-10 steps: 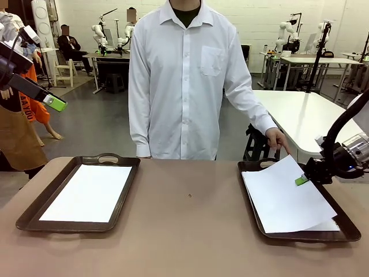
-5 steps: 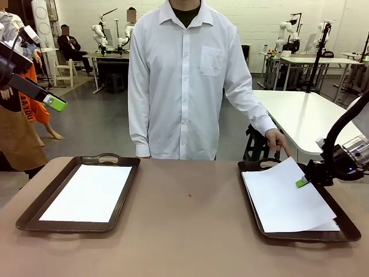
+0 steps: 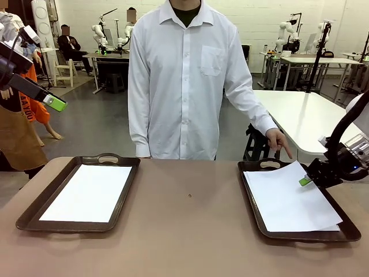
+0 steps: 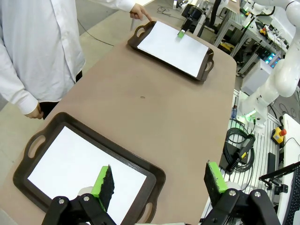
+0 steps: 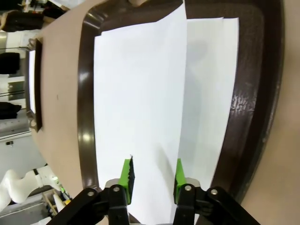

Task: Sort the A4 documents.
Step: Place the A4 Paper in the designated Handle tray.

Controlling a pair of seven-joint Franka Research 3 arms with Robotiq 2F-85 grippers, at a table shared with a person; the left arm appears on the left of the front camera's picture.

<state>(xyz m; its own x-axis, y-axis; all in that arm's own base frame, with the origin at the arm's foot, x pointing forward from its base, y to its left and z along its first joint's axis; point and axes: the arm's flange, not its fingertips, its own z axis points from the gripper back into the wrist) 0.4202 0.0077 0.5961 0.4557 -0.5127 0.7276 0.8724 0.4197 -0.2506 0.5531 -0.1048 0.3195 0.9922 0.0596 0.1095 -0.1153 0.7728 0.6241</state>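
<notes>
Two dark brown trays sit on the table. The left tray [image 3: 34,210] holds one white A4 document [image 3: 86,192]. In the right tray [image 3: 251,202] a skewed top document [image 3: 288,199] lies over another [image 3: 331,227]. My right gripper [image 3: 305,181] is at the top sheet's right edge. In the right wrist view its fingers [image 5: 126,173] stand apart, and the top sheet [image 5: 140,93] runs between them without being pinched. My left gripper [image 3: 55,103] hangs open, high at the far left. In the left wrist view it [image 4: 159,180] is above the left tray's sheet [image 4: 79,164].
A person in a white shirt stands at the far side, one hand [image 3: 279,141] pointing down just beyond the right tray's far handle. Bare brown tabletop [image 3: 190,219] lies between the trays. A white table [image 3: 300,115] stands behind at the right.
My right gripper's jaws have opened and it has shifted slightly right. The top sheet's lifted edge has settled flatter on the right tray. The left arm has not moved.
</notes>
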